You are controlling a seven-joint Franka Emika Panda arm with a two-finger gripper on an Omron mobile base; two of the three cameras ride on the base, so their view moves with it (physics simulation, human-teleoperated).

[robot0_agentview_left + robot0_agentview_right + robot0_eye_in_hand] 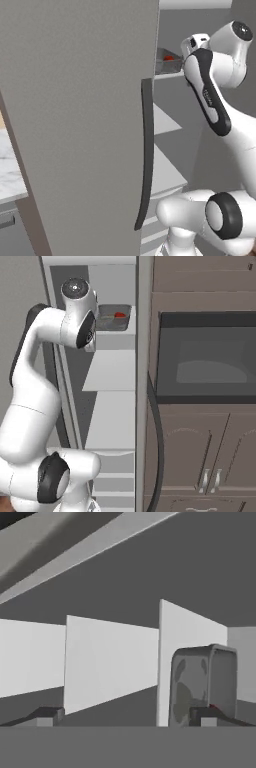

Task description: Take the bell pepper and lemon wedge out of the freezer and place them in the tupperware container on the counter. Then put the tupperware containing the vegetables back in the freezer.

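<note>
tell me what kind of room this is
Most likely a home kitchen, rendered. An open freezer with pale shelves holds a tupperware container; beside it stand brown-grey cabinets with a built-in oven, and a marble counter edge shows.

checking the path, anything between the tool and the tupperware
Nothing: in the hand view the tupperware stands just past the tool, one fingertip already in front of it.

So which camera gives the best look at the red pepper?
The right base view: the pepper sits plainly inside the container on the upper freezer shelf. The left base view shows it small, beside the arm. The hand view shows a red sliver.
</note>
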